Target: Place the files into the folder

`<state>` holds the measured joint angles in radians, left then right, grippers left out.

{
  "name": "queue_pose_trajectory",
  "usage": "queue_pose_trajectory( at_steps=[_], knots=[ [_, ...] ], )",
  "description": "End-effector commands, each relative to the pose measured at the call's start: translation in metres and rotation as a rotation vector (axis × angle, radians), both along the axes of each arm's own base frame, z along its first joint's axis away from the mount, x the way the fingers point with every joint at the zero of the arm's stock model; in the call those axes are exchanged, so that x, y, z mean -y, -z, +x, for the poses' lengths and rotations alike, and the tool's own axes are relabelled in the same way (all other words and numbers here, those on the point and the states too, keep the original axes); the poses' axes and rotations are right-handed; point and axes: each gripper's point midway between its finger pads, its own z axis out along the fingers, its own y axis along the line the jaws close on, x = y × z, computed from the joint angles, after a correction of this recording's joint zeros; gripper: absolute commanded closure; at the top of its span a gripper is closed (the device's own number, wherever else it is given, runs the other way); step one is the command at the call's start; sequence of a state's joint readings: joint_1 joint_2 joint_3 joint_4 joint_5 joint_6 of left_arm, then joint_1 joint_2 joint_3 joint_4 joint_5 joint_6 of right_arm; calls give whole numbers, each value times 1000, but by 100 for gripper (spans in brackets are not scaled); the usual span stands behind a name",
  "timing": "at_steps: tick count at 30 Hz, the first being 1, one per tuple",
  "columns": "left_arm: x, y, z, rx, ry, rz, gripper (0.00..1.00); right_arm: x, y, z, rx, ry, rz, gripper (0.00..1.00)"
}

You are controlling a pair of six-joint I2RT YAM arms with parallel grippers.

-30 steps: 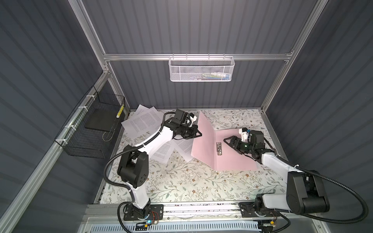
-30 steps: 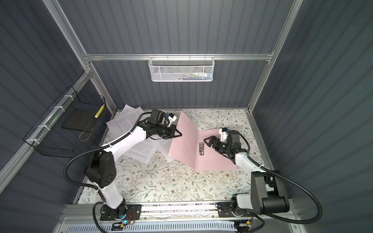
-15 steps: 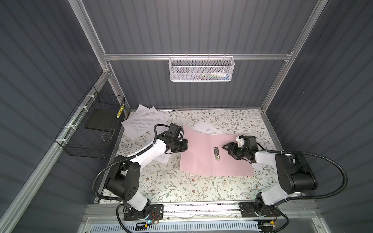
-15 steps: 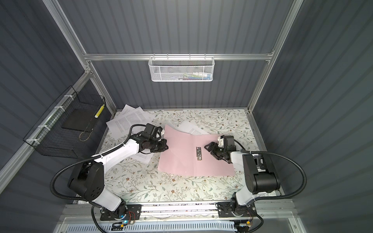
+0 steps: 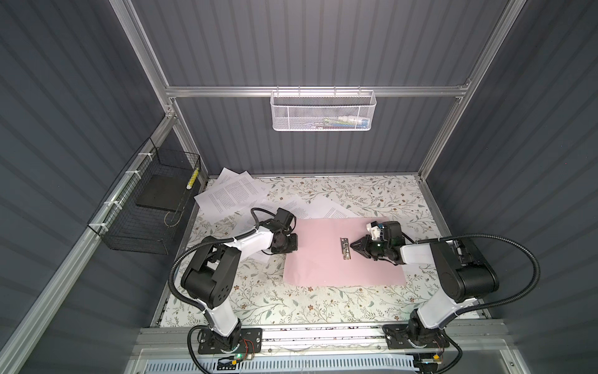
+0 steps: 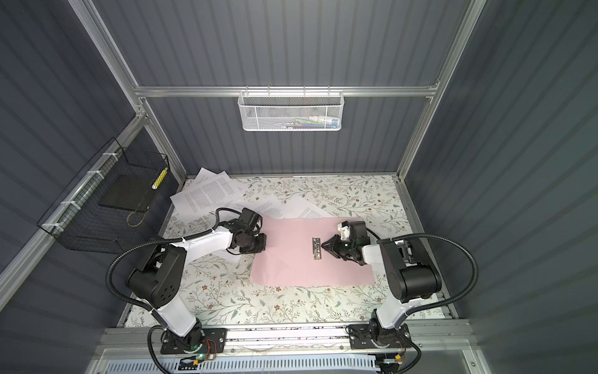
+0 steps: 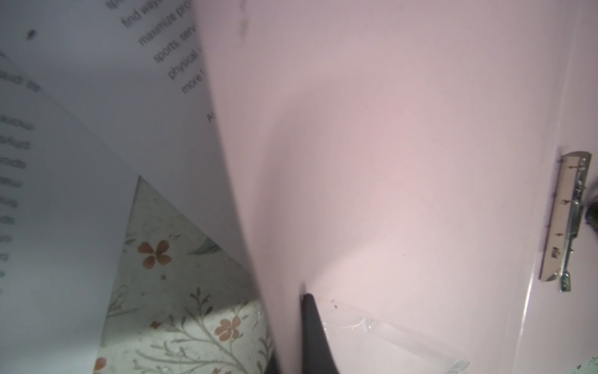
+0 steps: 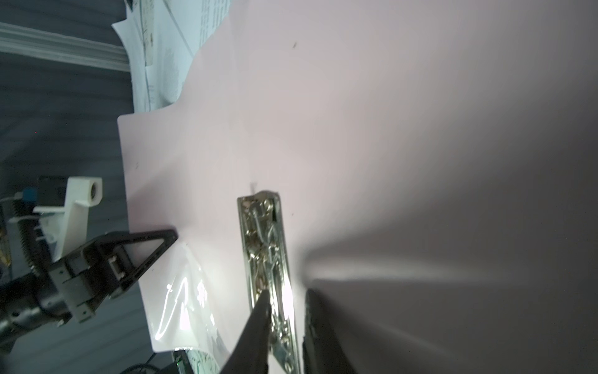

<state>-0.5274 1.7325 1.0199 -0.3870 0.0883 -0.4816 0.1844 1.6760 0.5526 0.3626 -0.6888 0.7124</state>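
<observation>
The pale pink folder (image 5: 323,262) (image 6: 291,262) lies open and flat on the floral table in both top views, its metal clip (image 5: 345,248) (image 6: 317,248) along the spine. My left gripper (image 5: 289,247) (image 7: 293,323) is shut on the folder's left edge, with pink card (image 7: 388,162) between its fingers. My right gripper (image 5: 354,247) (image 8: 288,293) is closed in on the clip (image 8: 265,246), one finger on the metal and one just beside it. The files (image 5: 233,194) (image 6: 207,194) lie scattered at the back left. More sheets (image 5: 310,210) poke out behind the folder's far edge.
A black wire basket (image 5: 142,210) hangs on the left wall with a dark slab (image 5: 160,191) inside. A white mesh basket (image 5: 323,111) hangs on the back rail. The floral table (image 5: 323,307) stretches bare in front of the folder.
The folder's left flap stood upright a second ago; my left gripper has brought it down flat to the left. My right gripper has moved onto the clip and closed from wide open.
</observation>
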Motion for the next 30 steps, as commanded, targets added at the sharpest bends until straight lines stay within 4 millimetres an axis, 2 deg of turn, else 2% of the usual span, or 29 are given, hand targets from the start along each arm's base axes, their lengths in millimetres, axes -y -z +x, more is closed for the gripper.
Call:
queue_pose_trajectory(
  at_steps=[1,11,18,30],
  knots=[
    [-36,42,-25,-102,4,196,100,-21,-17,-11,62,-115,77,78],
    [-35,37,-23,-89,3,188,100,-27,-3,-30,0,-189,47,77],
    [-33,34,-20,-82,3,181,100,-24,8,-39,-42,-203,0,81],
    [-33,31,-18,-79,3,185,100,-26,18,-42,-69,-211,-31,89]
  ],
)
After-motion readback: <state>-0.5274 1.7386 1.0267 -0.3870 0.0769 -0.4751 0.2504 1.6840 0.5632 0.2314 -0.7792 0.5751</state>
